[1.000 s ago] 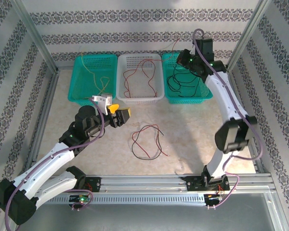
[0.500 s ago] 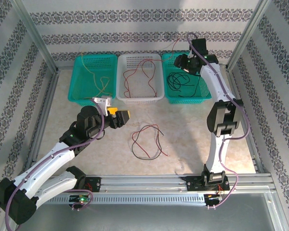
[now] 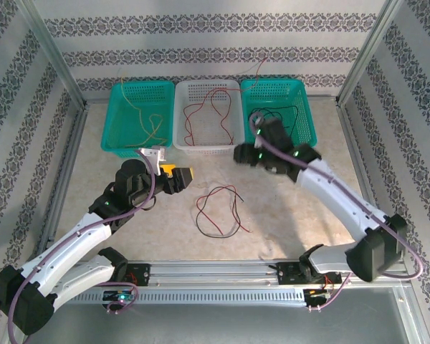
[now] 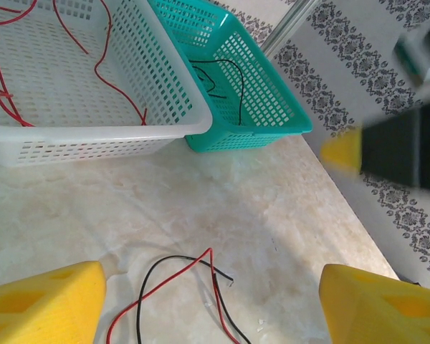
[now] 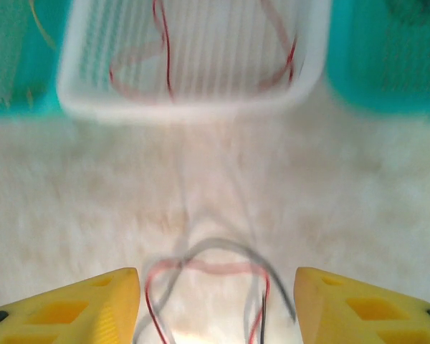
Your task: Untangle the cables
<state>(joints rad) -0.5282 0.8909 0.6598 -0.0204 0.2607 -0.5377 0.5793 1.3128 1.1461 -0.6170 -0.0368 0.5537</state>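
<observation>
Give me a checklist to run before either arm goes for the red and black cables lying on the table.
1. Left pincer open and empty: ok.
2. Right pincer open and empty: ok.
3. Red cable and black cable on the table lie apart: not ok, they cross.
4. Both cables in sight of both wrist cameras: ok.
5. Right wrist view sharp enough to aim: not ok, blurred.
</observation>
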